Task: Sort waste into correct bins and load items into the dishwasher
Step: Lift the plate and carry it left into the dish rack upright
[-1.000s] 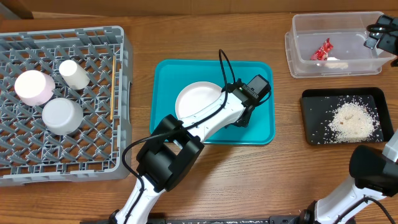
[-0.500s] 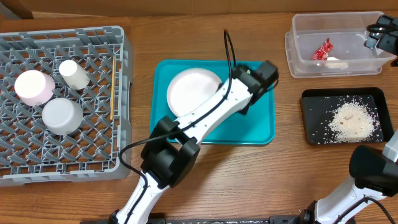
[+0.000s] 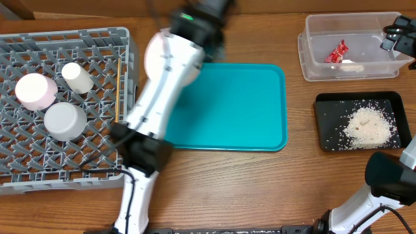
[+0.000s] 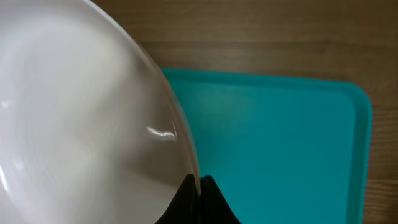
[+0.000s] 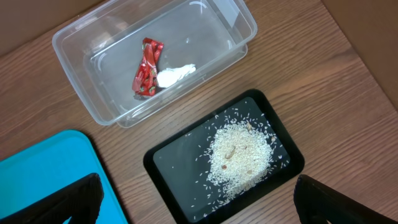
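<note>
My left gripper (image 4: 200, 186) is shut on the rim of the white plate (image 4: 81, 124) and holds it in the air. In the overhead view the plate (image 3: 151, 58) shows beside the blurred left arm, between the teal tray (image 3: 247, 110) and the grey dish rack (image 3: 97, 172). The rack holds the pink bowl (image 3: 36, 91), grey-blue bowl (image 3: 65, 121), white cup (image 3: 78, 77) and chopsticks (image 3: 119, 91). The red wrapper (image 5: 147, 68) lies in the clear tub (image 5: 81, 37). Rice crumbs (image 5: 242, 152) lie in the black tray (image 5: 180, 168). My right gripper (image 5: 205, 202) is open and empty, high above them.
The teal tray (image 4: 280, 143) has nothing on it. The clear tub (image 3: 312, 62) and black tray (image 3: 331, 104) stand at the right edge of the wooden table. The right gripper (image 3: 398, 36) hovers at the tub's far right end.
My left arm has lifted the plate off the teal tray and swung it left and back toward the rack. The right arm has not moved.
</note>
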